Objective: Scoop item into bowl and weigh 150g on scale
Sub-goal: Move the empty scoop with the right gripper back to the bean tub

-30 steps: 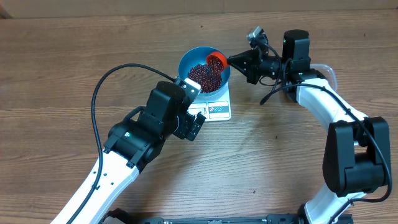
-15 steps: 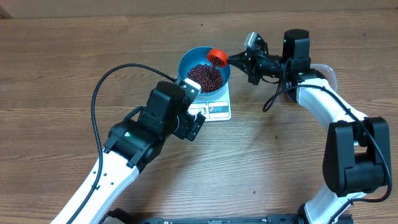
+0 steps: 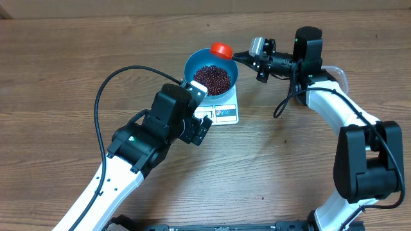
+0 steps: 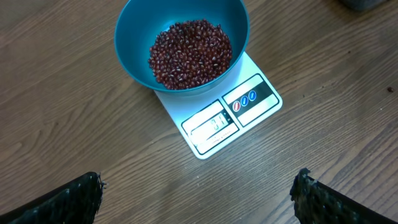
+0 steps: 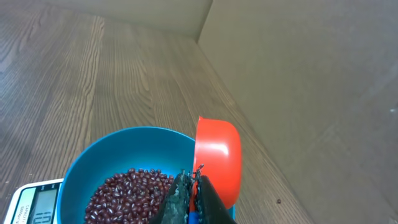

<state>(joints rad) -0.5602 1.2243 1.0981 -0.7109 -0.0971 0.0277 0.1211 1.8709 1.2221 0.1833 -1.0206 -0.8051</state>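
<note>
Overhead and wrist views of two arms at a wooden surface (image 3: 58, 58). The blue bowl (image 3: 191, 64) stands on the far half of the white scale (image 3: 226, 115), near the middle of the surface, leaving the display and button strip uncovered on the near edge. A loose heap of dark red beans (image 3: 212, 78) fills the bottom of the bowl, well below the rim. The right gripper (image 3: 240, 56), fingers pressed together, pinches the handle of a red scoop (image 3: 221, 49) and reaches in from the right. The scoop sits at the far rim of the bowl, tipped so that its rounded back faces the overhead camera. In the right wrist view the scoop (image 5: 217, 155) stands on edge above the rim of the bowl (image 5: 106, 158), with the beans (image 5: 130, 190) below it to the left and a corner of the scale (image 5: 28, 202) at the lower left. The left gripper (image 4: 196, 183) is spread wide and holds nothing, poised above the surface just in front of the scale (image 4: 177, 106). Its camera looks down on the bowl (image 4: 130, 62), the beans (image 4: 189, 53) and the lit display, whose digits are too small to read. The edge of a clear tub (image 3: 340, 72) shows behind the right arm.
</note>
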